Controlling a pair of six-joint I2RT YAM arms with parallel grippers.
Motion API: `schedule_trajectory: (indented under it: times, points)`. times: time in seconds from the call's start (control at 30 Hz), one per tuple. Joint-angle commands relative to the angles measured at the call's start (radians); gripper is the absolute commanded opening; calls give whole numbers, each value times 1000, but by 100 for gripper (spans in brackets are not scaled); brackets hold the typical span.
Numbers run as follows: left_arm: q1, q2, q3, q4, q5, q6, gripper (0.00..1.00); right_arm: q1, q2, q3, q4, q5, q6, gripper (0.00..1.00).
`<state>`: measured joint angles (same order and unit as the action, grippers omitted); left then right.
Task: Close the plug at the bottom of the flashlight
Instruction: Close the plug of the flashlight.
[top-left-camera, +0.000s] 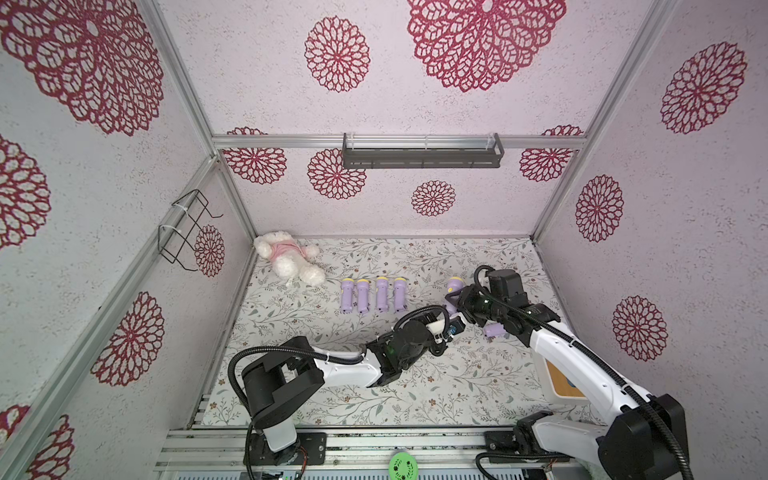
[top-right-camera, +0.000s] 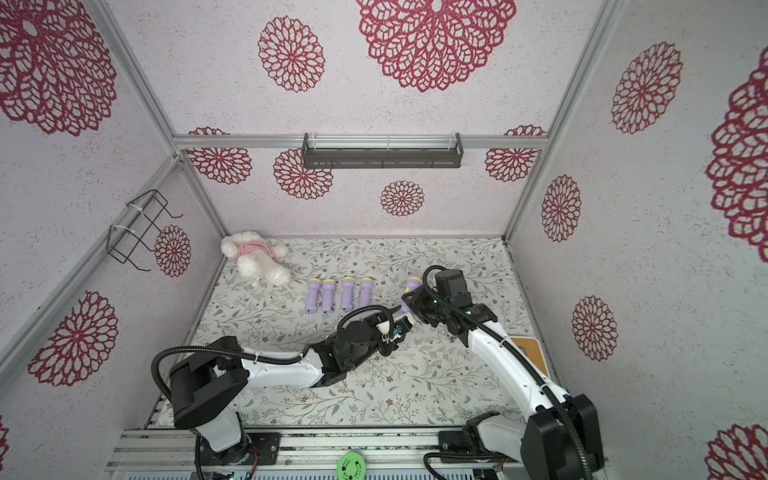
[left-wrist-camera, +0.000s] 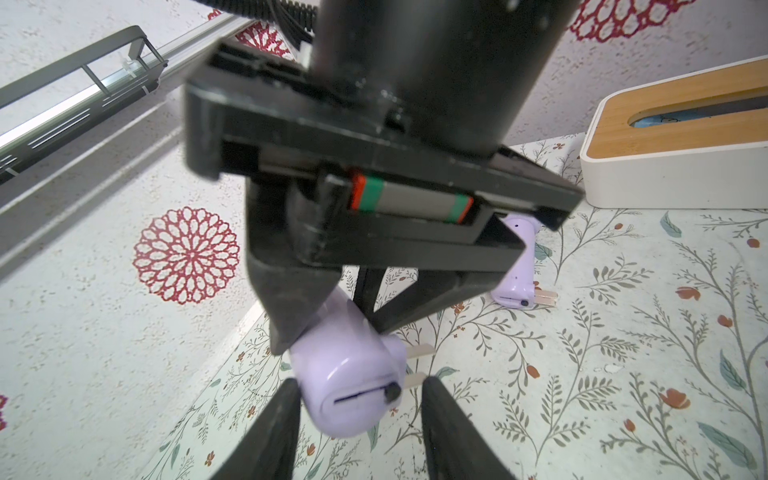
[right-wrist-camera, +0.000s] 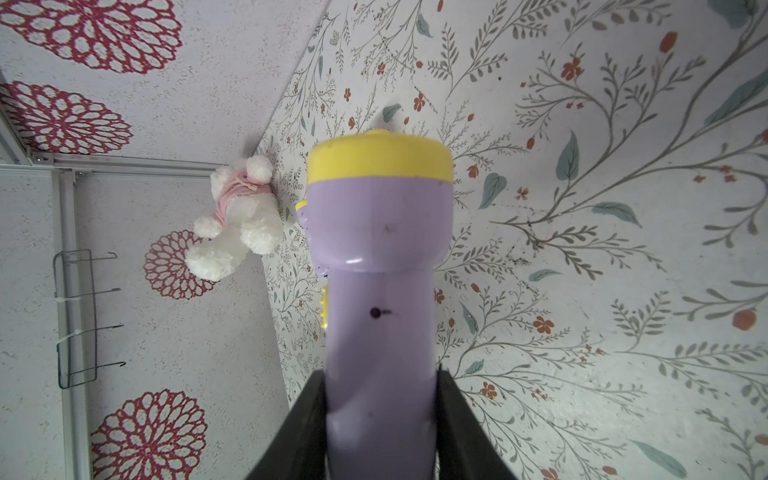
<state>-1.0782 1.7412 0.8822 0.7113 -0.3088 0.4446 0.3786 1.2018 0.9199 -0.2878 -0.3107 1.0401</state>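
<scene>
The flashlight (right-wrist-camera: 380, 291) is clamped round its barrel by the right pincer (right-wrist-camera: 380, 374), both jaws pressed against its sides. It is thus steadied clear of the counter (top-left-camera: 415, 390), with its bottom end offered to the other arm. In a top view it lies at 3 o'clock from the row of four (top-left-camera: 372, 295), head toward 12 o'clock and bottom toward 6.

The left pincer (left-wrist-camera: 360, 384) is set partly open astride that bottom end. Nothing is gripped by it, and whether its fingers (left-wrist-camera: 282, 415) touch the casing cannot be told. This placing is judged to be meant for pressing the plug (left-wrist-camera: 417, 379) home.

The body is glossy lilac with a yellow head. Two metal prongs stand out sideways at the base, so the plug is not yet folded in. A slot and a dark pin are seen on the end face. A spare flashlight (top-left-camera: 494, 331), prongs likewise out, is left on the counter at 5 o'clock.
</scene>
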Motion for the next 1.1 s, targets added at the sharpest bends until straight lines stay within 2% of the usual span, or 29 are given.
schedule_trajectory:
  times: [0.0,1.07]
  points:
    - [-3,9,20,-2,0,17,49,3,-37,-1,44,-10,6,0]
    - [-8,15,21,-14,0,30,43,3,-41,-4,52,-21,12,0]
